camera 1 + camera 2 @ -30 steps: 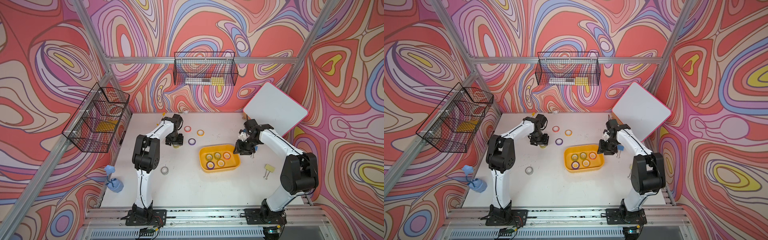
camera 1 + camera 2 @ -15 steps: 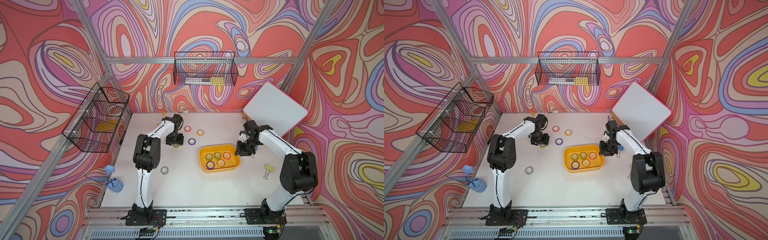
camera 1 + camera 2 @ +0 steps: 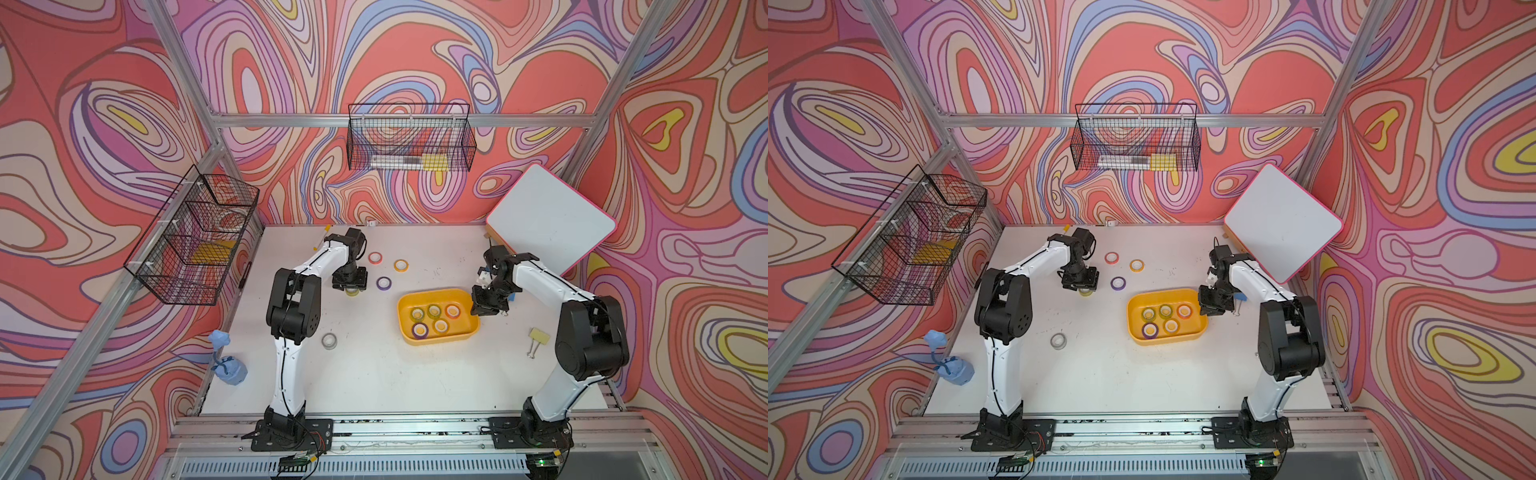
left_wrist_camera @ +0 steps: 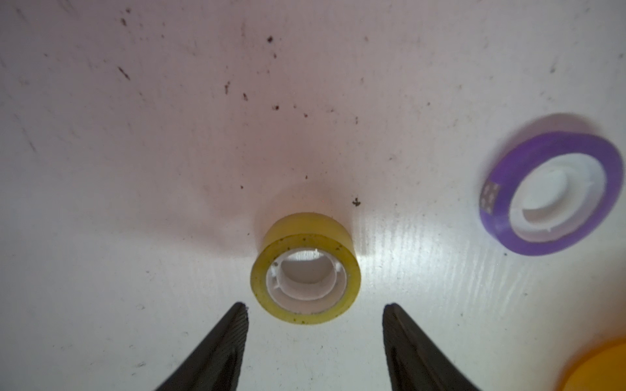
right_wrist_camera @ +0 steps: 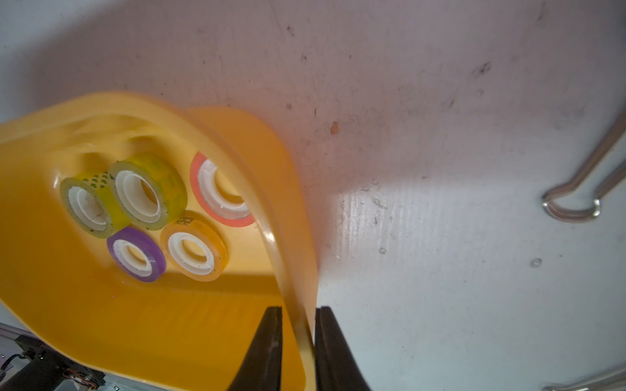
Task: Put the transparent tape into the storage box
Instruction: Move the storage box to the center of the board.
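Note:
The storage box (image 3: pixel 436 338), a shallow yellow-orange tray, sits right of the table's middle and holds several tape rolls (image 5: pixel 145 193). My right gripper (image 5: pixel 298 308) straddles its right wall (image 5: pixel 291 237), one finger inside and one outside, shut on the thin rim; both top views show it at that corner (image 3: pixel 478 311) (image 3: pixel 1206 311). A yellow-tinted transparent tape roll (image 4: pixel 305 270) lies flat on the table. My left gripper (image 4: pixel 315 306) hangs open just over it, fingers apart on either side, not touching. A clear roll (image 3: pixel 329 340) lies in front of the left arm.
Purple (image 3: pixel 384 283), pink (image 3: pixel 375 257) and orange (image 3: pixel 401 265) rolls lie between the arms. A binder clip (image 3: pixel 536 338) lies right of the box, and wire clip handles (image 5: pixel 576 203) sit near my right gripper. A whiteboard (image 3: pixel 548 224) leans at back right. Wire baskets (image 3: pixel 409 139) (image 3: pixel 195 241) hang on the walls.
My right gripper's jaws have closed in around the box's right wall. The left gripper has stayed over the yellow-tinted roll, its jaws slightly narrower.

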Robot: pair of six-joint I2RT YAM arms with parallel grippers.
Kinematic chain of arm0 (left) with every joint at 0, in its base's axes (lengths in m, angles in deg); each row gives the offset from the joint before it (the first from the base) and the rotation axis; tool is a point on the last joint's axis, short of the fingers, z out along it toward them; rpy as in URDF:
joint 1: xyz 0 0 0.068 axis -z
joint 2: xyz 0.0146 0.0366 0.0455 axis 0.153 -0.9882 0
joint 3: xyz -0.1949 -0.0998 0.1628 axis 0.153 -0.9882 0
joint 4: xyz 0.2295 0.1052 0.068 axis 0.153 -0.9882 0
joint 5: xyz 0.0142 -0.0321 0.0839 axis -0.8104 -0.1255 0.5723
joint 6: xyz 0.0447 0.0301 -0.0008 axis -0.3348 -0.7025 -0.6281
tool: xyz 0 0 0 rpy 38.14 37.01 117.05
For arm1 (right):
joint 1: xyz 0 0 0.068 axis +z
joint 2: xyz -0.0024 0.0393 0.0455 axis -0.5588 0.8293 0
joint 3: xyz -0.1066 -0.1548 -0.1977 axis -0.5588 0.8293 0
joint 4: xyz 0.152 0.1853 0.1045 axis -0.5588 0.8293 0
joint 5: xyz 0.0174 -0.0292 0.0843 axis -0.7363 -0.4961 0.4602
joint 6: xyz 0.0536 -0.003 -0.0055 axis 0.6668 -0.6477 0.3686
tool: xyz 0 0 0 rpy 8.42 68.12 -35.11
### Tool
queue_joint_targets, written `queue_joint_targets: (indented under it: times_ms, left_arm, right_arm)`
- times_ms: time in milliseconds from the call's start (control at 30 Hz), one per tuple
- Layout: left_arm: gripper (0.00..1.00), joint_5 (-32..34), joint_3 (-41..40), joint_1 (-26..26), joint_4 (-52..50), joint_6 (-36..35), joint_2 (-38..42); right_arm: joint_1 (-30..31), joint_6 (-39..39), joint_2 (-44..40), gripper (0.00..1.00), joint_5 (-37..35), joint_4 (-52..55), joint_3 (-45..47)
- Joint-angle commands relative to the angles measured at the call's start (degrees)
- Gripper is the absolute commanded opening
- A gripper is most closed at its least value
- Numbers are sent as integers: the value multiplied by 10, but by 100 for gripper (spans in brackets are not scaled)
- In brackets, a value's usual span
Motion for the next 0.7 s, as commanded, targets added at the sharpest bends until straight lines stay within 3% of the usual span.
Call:
queue_joint_targets:
  times_ms: [0, 667]
  left_arm:
    - [66, -9, -9, -4, 5, -6, -5]
    - [68, 2, 9, -4, 7, -5, -27]
  right_arm:
    - [3, 4, 4, 17, -1, -8, 6]
    - [10, 20, -30, 3, 35, -20, 16]
